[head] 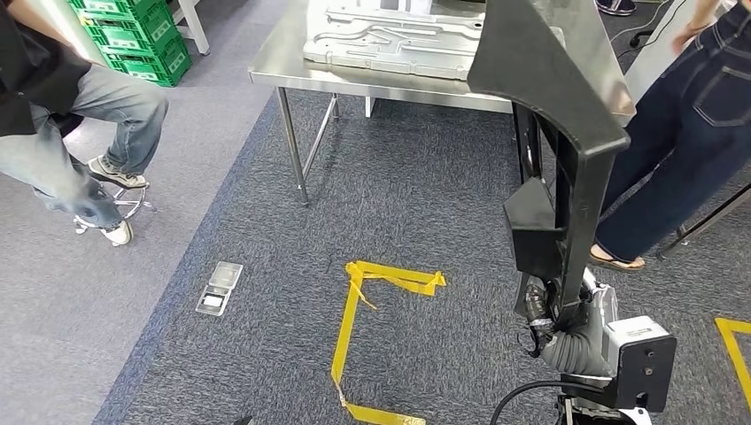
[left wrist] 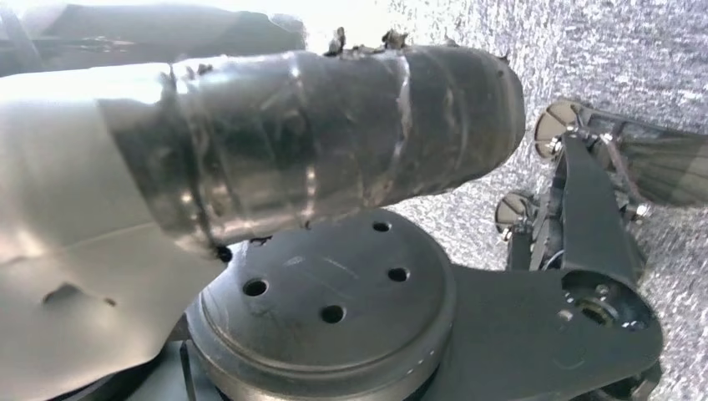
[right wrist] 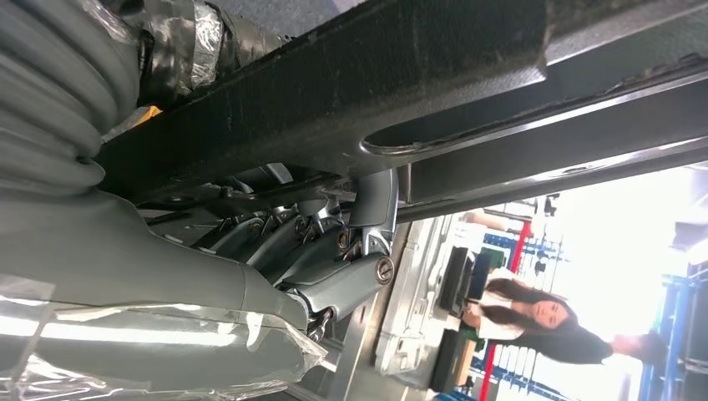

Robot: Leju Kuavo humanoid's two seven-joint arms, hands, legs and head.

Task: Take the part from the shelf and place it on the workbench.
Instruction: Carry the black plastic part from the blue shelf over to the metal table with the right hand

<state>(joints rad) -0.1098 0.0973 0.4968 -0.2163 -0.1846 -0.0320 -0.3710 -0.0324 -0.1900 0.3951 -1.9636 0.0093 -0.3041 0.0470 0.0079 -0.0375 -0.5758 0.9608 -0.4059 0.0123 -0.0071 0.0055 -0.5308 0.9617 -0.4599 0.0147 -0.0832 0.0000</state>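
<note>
Carrying the part toward the steel surface, placement still to come.

The right hand (head: 551,310) grips the lower end of the long black part (head: 553,133), fingers (right wrist: 334,251) wrapped around its bar, and holds it upright so that its broad top stands in front of the near right corner of the surface (head: 292,66). The part is off the shelf and in the air, not yet resting on anything. A grey metal panel (head: 390,40) already lies on the surface near its front edge, and a person in jeans (head: 682,124) stands just beside the right end. The next move, I judge, calls for closing in, lifting the part over the front edge, and tilting it flat onto bare steel beside the panel. The left hand (left wrist: 317,142) hangs by the robot's body; whether it is open or closed cannot be told.
</note>
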